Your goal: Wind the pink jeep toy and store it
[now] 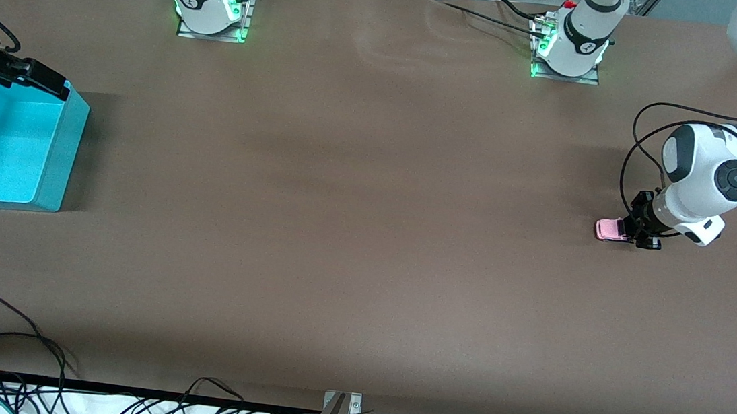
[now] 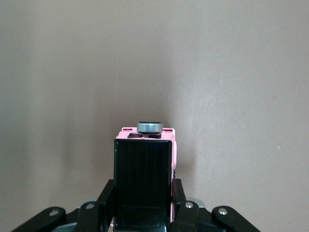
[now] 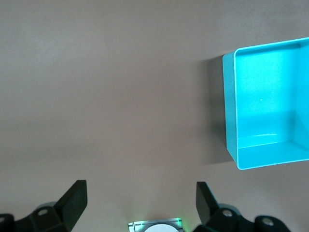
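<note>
The left tool (image 1: 643, 232) is clamped on the pink jeep toy (image 1: 610, 229), seemingly resting on the tabletop (image 1: 366, 234) at the left arm's end; a shallow pinch could slip during winding. The right tool (image 3: 141, 203) waits wide open, holding nothing, beside the turquoise bin (image 1: 71, 138).

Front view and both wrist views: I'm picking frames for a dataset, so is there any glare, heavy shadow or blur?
Front view: even light, a faint pale sheen near the bases, a soft shadow beside the turquoise bin. Left wrist view: the pink jeep toy is sharp. Right wrist view: the bin casts a dark shadow along one wall; no glare.
</note>
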Robot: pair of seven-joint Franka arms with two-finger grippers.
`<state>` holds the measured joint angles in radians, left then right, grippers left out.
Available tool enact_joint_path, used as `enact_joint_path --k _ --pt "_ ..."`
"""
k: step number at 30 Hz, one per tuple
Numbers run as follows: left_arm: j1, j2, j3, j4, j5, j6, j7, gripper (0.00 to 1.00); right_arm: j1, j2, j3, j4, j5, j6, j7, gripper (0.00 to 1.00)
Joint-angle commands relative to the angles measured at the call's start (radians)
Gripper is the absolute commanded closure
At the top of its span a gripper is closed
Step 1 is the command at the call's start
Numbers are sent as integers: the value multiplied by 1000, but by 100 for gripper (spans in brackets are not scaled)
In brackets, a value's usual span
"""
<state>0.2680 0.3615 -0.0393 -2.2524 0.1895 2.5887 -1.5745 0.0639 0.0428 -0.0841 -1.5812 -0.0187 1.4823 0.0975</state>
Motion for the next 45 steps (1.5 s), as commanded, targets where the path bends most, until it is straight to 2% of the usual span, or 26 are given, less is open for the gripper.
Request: enact_joint_path --k 1,45 --pt "28 83 -4 17 48 57 -4 80 -4 14 1 35 -13 -25 -9 0" --pt "128 117 4 63 47 57 211 83 -4 14 1 35 -20 -23 -9 0"
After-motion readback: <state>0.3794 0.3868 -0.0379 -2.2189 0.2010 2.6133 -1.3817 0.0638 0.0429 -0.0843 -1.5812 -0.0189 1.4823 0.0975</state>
